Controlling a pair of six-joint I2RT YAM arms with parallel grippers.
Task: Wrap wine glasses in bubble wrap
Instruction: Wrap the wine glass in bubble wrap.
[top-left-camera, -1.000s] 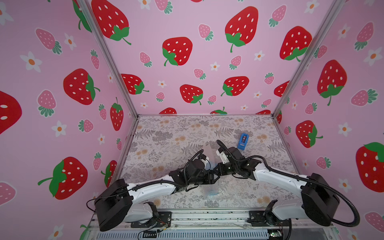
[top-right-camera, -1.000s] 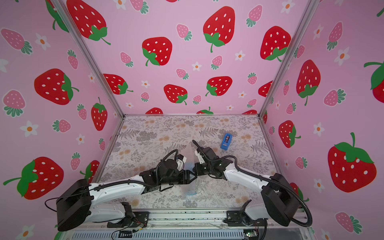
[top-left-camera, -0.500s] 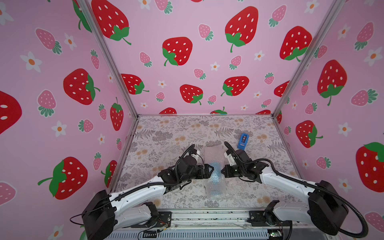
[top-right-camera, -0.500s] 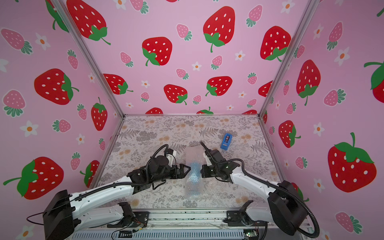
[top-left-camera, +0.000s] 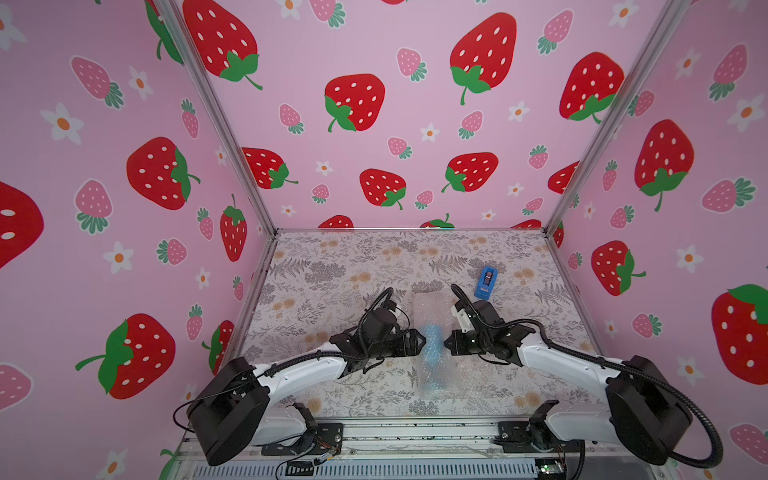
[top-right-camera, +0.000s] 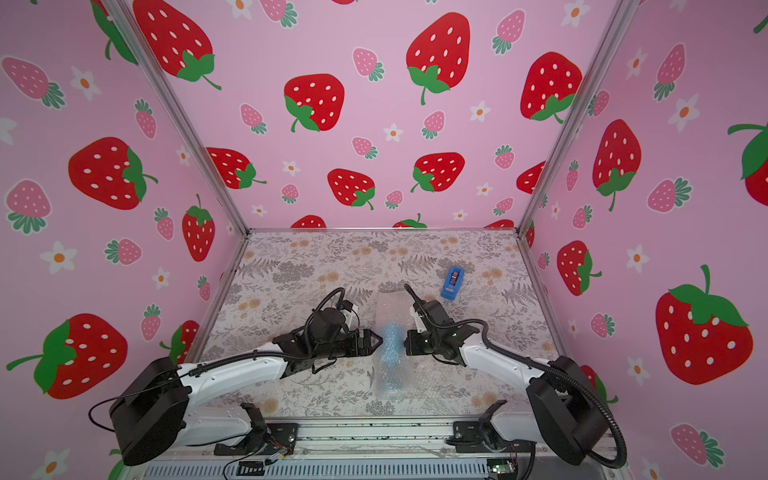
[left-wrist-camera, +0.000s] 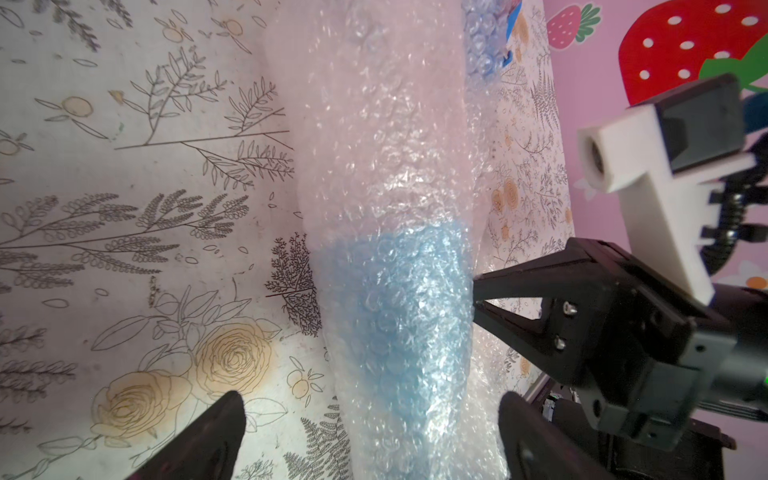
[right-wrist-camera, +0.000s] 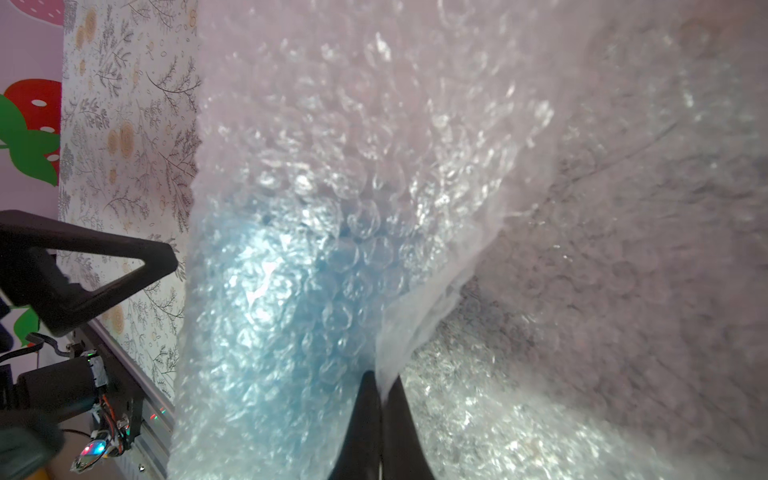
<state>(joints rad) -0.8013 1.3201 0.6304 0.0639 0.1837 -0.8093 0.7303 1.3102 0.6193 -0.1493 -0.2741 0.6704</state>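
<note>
Only the right wrist view shows right gripper (right-wrist-camera: 382, 378) pinching bubble wrap (right-wrist-camera: 374, 124); left gripper (left-wrist-camera: 370, 411) gapes.

Goblet (top-left-camera: 434, 353) inside bubble wrap (top-left-camera: 432, 305), btwn L pincer (top-left-camera: 420, 343) & R pincer (top-left-camera: 448, 344); tape dispenser (top-left-camera: 485, 282) behind, right.

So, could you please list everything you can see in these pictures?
goblet: one, light blue, lying inside the bubble wrap, mid-table
bubble wrap: one sheet, clear, rolled around the goblet
tape dispenser: one, blue, on the table, towards the back right
table: one, floral print, beneath everything
walls: three, pink with strawberries, around the table
left fingers: two, black, open, either side of the roll
right fingers: two, black, shut on the bubble wrap's edge
</note>
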